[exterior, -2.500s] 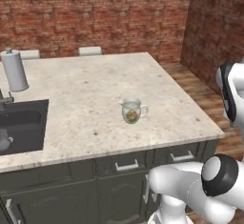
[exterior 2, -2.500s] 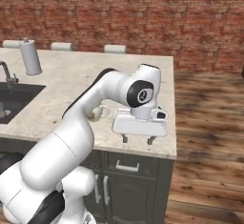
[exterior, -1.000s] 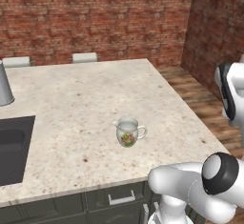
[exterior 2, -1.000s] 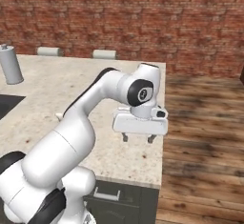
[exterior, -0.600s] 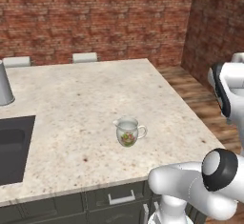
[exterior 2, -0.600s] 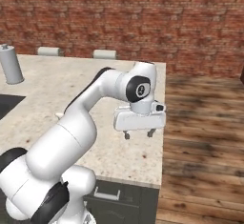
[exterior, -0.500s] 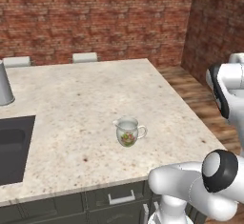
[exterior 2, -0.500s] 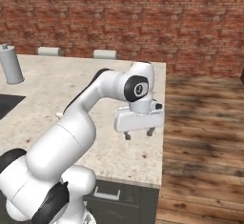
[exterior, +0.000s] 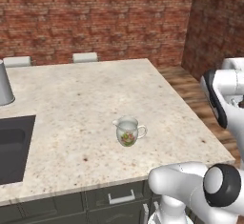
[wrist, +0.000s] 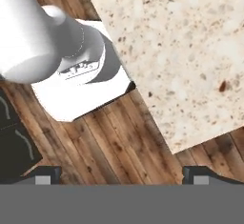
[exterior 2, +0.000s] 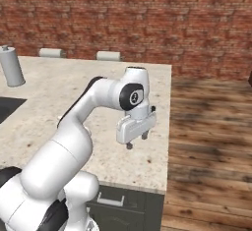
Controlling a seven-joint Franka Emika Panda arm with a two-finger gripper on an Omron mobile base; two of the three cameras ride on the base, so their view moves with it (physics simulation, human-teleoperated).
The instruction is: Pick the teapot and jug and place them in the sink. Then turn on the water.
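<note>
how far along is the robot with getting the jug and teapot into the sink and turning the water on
Only the teapot is in the sink so far. The jug stands on the counter, well right of the sink, untouched. The gripper hangs open and empty near the counter's right edge, over its corner in the hand view. Left: grasp and move the jug, then turn on the water.

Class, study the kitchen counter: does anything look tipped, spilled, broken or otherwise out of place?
Nothing stands out. The jug stands upright on the counter, well away from the sink, with no spill around it. The open gripper hangs empty near the counter's corner.
</note>
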